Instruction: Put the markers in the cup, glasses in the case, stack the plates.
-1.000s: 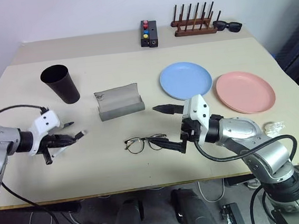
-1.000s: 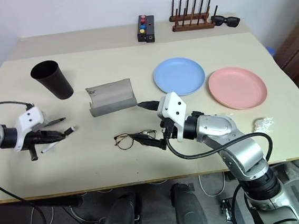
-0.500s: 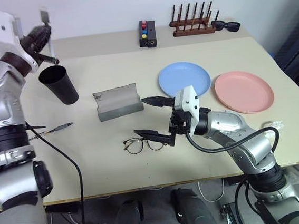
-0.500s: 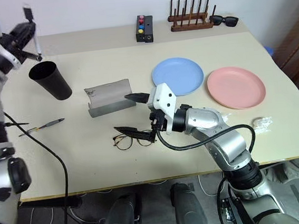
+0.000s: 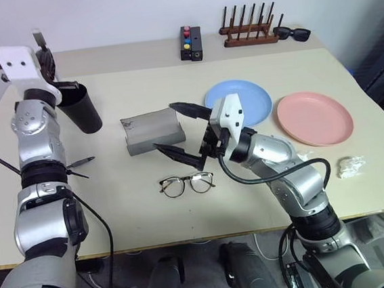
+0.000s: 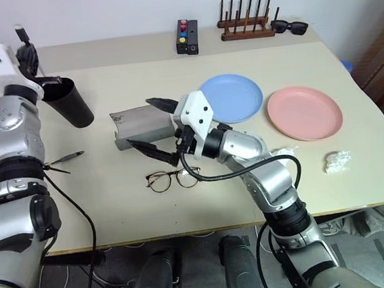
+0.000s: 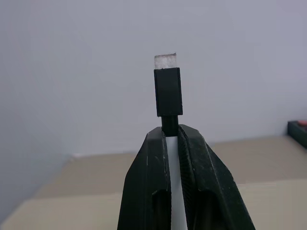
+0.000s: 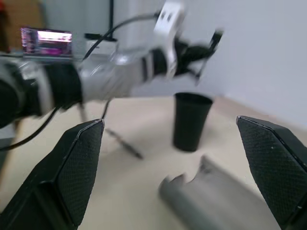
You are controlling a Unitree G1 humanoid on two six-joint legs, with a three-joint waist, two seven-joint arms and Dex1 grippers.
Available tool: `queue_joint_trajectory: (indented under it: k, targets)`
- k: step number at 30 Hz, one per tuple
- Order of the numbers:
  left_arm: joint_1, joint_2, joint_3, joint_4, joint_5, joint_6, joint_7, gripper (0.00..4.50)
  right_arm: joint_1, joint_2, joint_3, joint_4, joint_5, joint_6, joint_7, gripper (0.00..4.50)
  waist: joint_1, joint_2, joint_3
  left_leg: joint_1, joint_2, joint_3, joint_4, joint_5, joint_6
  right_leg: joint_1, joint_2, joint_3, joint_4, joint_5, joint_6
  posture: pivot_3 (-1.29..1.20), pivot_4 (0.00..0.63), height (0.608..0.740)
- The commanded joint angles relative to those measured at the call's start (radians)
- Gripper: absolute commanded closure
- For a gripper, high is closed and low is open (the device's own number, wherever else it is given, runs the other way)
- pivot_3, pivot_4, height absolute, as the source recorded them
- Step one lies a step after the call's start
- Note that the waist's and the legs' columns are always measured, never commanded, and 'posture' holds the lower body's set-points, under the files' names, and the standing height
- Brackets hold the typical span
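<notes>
Nearest the table's front edge: glasses, lying flat and untouched, lenses up. Just beyond, right gripper hovering with jaws spread wide and empty, between the glasses and the grey case, which stands open. To the left, a second marker lying loose on the table. Further back on the right, blue plate and pink plate side by side, not yet stacked. Far left, left gripper pressed shut on a marker, raised just above the black cup. Marker step in hand, apparently; next, probably lining the marker up over the cup's mouth and releasing, then fetching the loose one.
</notes>
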Motion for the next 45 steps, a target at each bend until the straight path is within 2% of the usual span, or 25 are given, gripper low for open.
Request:
queue_joint_trajectory:
  k: [1,10,29,30,32,36,45]
  targets:
    - [-0.015,0.003,0.026,0.007,-0.017,-0.052,0.011,4.47,-0.040,0.056,-0.017,0.021,-0.036,-0.028,-0.080,0.00,0.000,0.000,0.000,0.000,0.000,0.000,0.000,0.000,0.000,0.000,0.000,0.000,0.000,0.000,0.000,0.00,0.150,0.735]
    - [0.015,-0.020,0.026,0.006,-0.035,-0.070,0.009,4.47,-0.061,0.120,-0.030,0.046,-0.037,-0.049,-0.118,0.00,-0.001,0.000,0.000,0.000,0.000,-0.001,0.000,0.000,0.000,0.000,0.000,-0.001,0.000,0.000,0.000,0.00,0.150,0.735]
    - [0.046,-0.044,0.039,-0.021,-0.047,-0.053,0.021,4.47,-0.066,0.134,-0.034,0.064,-0.028,-0.070,-0.113,0.00,-0.002,0.000,0.000,0.000,0.000,-0.001,-0.001,0.000,0.000,0.000,0.000,-0.001,0.000,0.000,0.000,0.00,0.150,0.735]
    - [0.045,-0.045,0.042,-0.020,-0.048,-0.052,0.023,3.69,-0.066,0.134,-0.034,0.063,-0.028,-0.070,-0.112,0.00,-0.002,0.000,0.000,0.000,0.000,-0.001,-0.001,0.000,0.000,0.000,0.000,-0.001,0.000,0.000,0.000,0.00,0.150,0.735]
    - [0.045,-0.045,0.043,-0.019,-0.045,-0.053,0.033,2.95,-0.064,0.134,-0.034,0.060,-0.027,-0.068,-0.111,0.00,-0.002,0.000,0.000,0.000,0.000,-0.001,-0.001,0.000,0.000,0.000,0.000,-0.001,0.000,0.000,0.000,0.00,0.150,0.735]
    - [0.047,-0.046,0.041,-0.027,-0.045,-0.052,0.038,1.00,-0.062,0.135,-0.034,0.057,-0.025,-0.066,-0.109,0.00,-0.002,0.000,0.000,0.000,0.000,-0.001,-0.001,0.000,0.000,0.000,0.000,-0.001,0.000,0.000,0.000,0.00,0.150,0.735]
    - [0.055,-0.043,0.048,-0.109,-0.094,-0.032,-0.015,1.00,-0.060,0.134,-0.030,0.052,-0.018,-0.062,-0.105,0.00,-0.002,0.000,0.000,0.000,0.000,-0.001,-0.001,0.000,0.000,0.000,0.000,-0.001,0.000,0.000,0.000,0.00,0.150,0.735]
